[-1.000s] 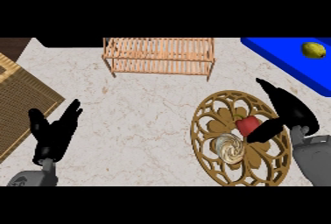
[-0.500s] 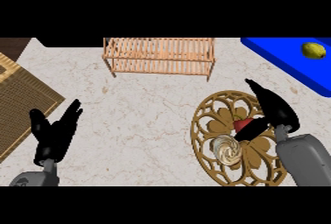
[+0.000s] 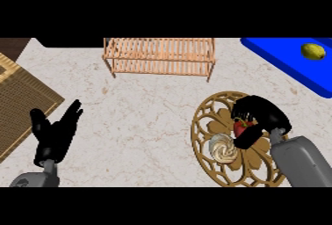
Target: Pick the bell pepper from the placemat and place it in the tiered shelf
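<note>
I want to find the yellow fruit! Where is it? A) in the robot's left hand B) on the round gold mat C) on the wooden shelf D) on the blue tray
D: the yellow fruit sits on the blue tray at the top right, far from the wooden shelf and the round mat.

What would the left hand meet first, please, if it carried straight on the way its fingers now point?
The left hand is open, fingers pointing up and slightly right in the view. That line crosses bare counter and, as far as one view tells, reaches the left end of the shelf first. Depth is unclear.
</note>
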Available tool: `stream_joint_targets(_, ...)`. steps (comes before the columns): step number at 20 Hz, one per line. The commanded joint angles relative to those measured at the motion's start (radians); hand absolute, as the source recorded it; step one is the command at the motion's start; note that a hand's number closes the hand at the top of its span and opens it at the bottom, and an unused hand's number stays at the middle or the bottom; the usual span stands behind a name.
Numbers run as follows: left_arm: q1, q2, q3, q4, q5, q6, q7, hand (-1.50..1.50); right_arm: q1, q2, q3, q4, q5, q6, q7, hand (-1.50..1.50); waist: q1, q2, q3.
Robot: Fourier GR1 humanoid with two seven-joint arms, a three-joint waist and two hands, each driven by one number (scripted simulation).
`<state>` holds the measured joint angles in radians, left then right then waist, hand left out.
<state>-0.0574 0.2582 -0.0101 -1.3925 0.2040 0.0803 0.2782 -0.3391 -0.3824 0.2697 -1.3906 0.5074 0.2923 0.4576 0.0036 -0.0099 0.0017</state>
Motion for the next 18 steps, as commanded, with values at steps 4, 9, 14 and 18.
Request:
stream_joint_targets(4,-0.015,-0.052,-0.005,0.098,-0.035,0.013,-0.036,0.0,-0.016,0.153,0.068,-0.102,0.059,-0.048,0.055,1.5,-0.005,0.01,-0.002)
stream_joint_targets(9,-0.042,-0.035,-0.043,0.052,-0.026,-0.04,0.001,0.0,-0.204,0.375,0.33,0.032,0.089,-0.205,0.356,1.5,0.087,0.025,-0.004)
stream_joint_targets(14,-0.05,-0.032,-0.035,0.043,-0.013,-0.05,0.026,0.0,-0.417,0.38,0.465,0.021,0.045,-0.455,0.527,1.5,0.091,0.014,-0.003)
stream_joint_targets(18,-0.031,-0.032,-0.03,0.066,-0.028,-0.04,0.007,0.0,-0.619,0.382,0.491,-0.017,0.098,-0.554,0.689,1.5,0.081,0.006,-0.005)
